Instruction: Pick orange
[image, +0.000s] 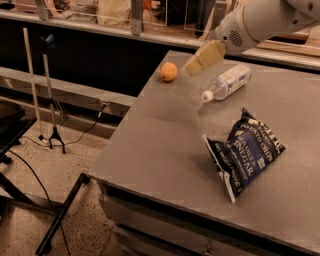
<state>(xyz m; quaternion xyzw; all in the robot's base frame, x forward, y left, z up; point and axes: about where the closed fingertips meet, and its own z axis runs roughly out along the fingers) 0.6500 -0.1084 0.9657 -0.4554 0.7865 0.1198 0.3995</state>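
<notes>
The orange (168, 71) is a small round fruit lying near the far left edge of the grey table (165, 145). My gripper (193, 65), with tan fingers, reaches in from the upper right on a white arm and hangs well above the table, a short way right of the orange and not touching it. It holds nothing that I can see.
A clear plastic bottle with a white cap (227, 82) lies on its side right of the gripper. A dark blue chip bag (245, 152) lies at the right front. The table's left edge drops to the floor, where a stand (50, 100) and cables are.
</notes>
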